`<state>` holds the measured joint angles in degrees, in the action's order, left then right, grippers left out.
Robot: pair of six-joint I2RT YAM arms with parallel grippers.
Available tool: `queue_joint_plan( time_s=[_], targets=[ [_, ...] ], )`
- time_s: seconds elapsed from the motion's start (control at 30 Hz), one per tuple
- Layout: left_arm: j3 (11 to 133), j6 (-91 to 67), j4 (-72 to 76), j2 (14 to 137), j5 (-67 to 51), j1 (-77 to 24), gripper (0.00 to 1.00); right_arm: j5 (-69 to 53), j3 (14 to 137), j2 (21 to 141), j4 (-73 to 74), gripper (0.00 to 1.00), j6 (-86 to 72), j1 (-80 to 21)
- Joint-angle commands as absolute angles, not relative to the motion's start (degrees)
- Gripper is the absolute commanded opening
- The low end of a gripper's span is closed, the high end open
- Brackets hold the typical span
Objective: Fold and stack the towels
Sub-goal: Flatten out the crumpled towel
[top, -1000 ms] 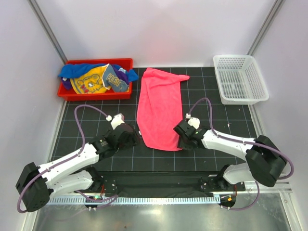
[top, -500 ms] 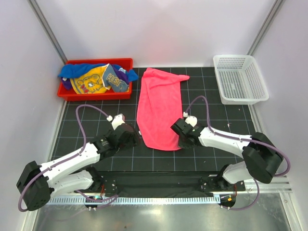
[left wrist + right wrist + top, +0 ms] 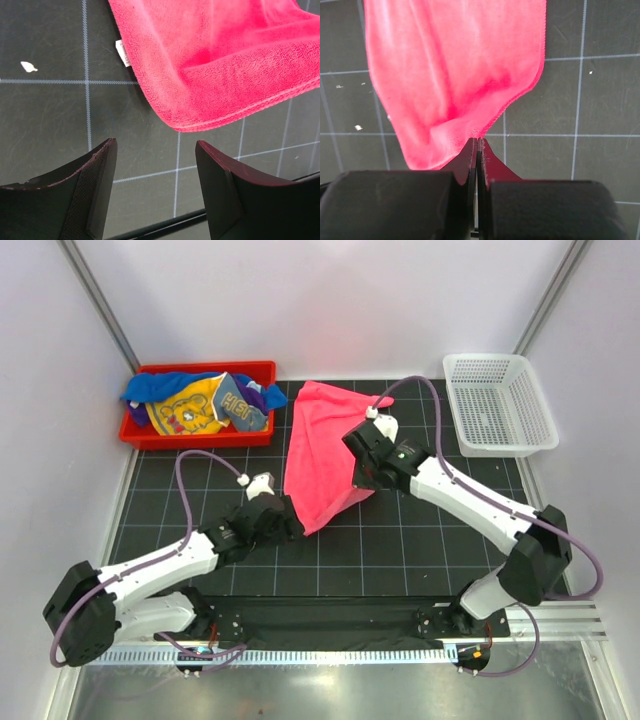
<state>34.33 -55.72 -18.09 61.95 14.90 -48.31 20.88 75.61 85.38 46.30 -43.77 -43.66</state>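
Top external: hot pink towel (image 3: 320, 455) plush, near-right corner raised, lower edge slanting.

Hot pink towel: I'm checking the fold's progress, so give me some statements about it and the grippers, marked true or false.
1. The right gripper is shut on the hot pink cloth towel. True.
2. The left gripper grips the towel too. False: it is open, the towel's corner just beyond its fingertips.
3. The towel sits in the red plastic bin. False: it is on the black gridded mat beside it.
4. The bin holds other coloured towels. True.
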Motion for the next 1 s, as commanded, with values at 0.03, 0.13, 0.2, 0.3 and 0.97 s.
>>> queue_joint_plan(
  time_s=[0.03,0.13,0.2,0.3,0.97],
  targets=[
    [36.4,-51.8,-12.1,65.8,14.4,-48.5,0.66,20.7,79.9,89.5,49.8,0.01,-40.3,-41.9],
    [37.4,-51.2,-11.5,68.3,14.9,-48.6,0.64,19.4,81.0,91.6,49.1,0.01,-39.3,-40.3],
    [38.6,-50.6,-11.4,70.7,15.6,-48.6,0.61,19.1,81.9,92.2,49.0,0.01,-38.8,-39.0],
    [39.5,-50.2,-11.0,72.8,16.3,-48.5,0.58,18.4,82.9,93.4,47.9,0.01,-38.0,-36.9],
    [46.7,-57.2,-13.5,84.3,21.7,-48.0,0.48,12.6,87.0,101.8,42.5,0.01,-32.5,-27.8]
  ],
)
